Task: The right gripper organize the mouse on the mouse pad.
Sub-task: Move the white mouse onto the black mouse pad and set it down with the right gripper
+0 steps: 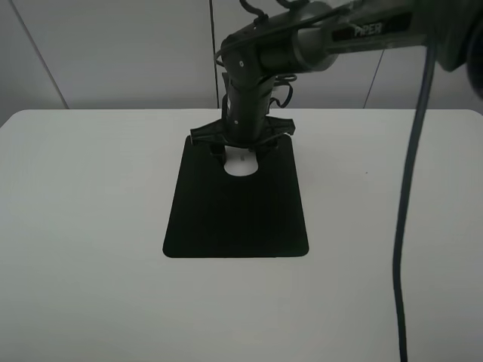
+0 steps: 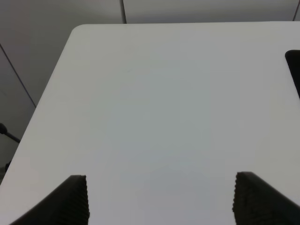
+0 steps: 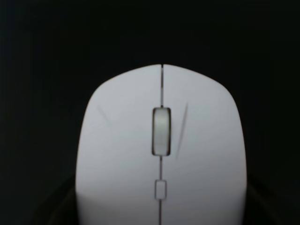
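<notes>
The white mouse (image 1: 241, 165) is held in my right gripper just above the far end of the black mouse pad (image 1: 236, 215), which sits in the middle of the white table. My right gripper (image 1: 241, 153) reaches in from the upper right and sits directly over the mouse, with its fingers down at the mouse's two sides. In the right wrist view the mouse (image 3: 161, 154) fills the frame, grey scroll wheel centred, with the black pad (image 3: 47, 56) around it. My left gripper (image 2: 161, 201) is open and empty over bare table, and a corner of the pad (image 2: 295, 70) shows at the frame edge.
The right arm's black cable (image 1: 407, 196) hangs down across the right side of the table. The white table (image 1: 83, 226) ends against a pale wall at the back. The table's rounded far left corner (image 2: 77, 30) shows in the left wrist view.
</notes>
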Controlling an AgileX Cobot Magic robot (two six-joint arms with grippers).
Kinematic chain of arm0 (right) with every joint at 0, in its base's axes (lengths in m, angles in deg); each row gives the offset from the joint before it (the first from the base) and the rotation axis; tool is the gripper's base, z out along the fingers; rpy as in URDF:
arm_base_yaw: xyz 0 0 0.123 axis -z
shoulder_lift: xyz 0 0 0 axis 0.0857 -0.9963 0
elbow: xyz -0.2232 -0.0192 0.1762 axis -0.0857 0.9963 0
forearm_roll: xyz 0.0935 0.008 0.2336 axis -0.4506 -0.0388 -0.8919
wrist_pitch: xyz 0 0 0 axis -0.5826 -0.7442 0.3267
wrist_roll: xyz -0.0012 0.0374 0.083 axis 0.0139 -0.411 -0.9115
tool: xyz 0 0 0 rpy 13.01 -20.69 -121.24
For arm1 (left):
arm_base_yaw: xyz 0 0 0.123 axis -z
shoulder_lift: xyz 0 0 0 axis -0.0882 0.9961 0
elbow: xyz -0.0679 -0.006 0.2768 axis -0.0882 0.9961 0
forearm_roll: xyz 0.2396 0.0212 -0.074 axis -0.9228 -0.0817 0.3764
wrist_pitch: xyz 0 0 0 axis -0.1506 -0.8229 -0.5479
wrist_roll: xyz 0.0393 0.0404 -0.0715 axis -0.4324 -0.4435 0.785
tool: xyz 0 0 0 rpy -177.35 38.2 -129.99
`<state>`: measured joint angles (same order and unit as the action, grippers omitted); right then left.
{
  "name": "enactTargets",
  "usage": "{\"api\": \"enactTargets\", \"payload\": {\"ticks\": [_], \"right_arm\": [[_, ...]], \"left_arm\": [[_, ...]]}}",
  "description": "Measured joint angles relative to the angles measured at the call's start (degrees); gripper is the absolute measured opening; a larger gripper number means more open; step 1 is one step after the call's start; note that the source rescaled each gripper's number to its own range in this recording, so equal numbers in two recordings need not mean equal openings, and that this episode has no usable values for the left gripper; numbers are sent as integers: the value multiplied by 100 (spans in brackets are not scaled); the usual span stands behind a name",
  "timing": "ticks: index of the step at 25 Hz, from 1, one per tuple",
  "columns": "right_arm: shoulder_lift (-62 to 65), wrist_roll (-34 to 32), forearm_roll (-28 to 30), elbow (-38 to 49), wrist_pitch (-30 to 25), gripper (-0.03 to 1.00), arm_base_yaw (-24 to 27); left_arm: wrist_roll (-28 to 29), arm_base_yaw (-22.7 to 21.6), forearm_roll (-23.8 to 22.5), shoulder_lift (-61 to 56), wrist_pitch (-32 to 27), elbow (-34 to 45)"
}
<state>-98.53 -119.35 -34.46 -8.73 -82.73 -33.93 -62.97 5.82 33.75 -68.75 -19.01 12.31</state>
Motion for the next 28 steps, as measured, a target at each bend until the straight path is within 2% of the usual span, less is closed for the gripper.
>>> {"api": "enactTargets", "payload": {"ticks": [8, 28], "right_arm": [[-432, -268, 111, -105, -27, 4, -27], [-609, -613, 242, -142, 56, 4, -27]], "left_arm": [[0, 0, 0, 0, 0, 0], [0, 0, 0, 0, 0, 0]]}}
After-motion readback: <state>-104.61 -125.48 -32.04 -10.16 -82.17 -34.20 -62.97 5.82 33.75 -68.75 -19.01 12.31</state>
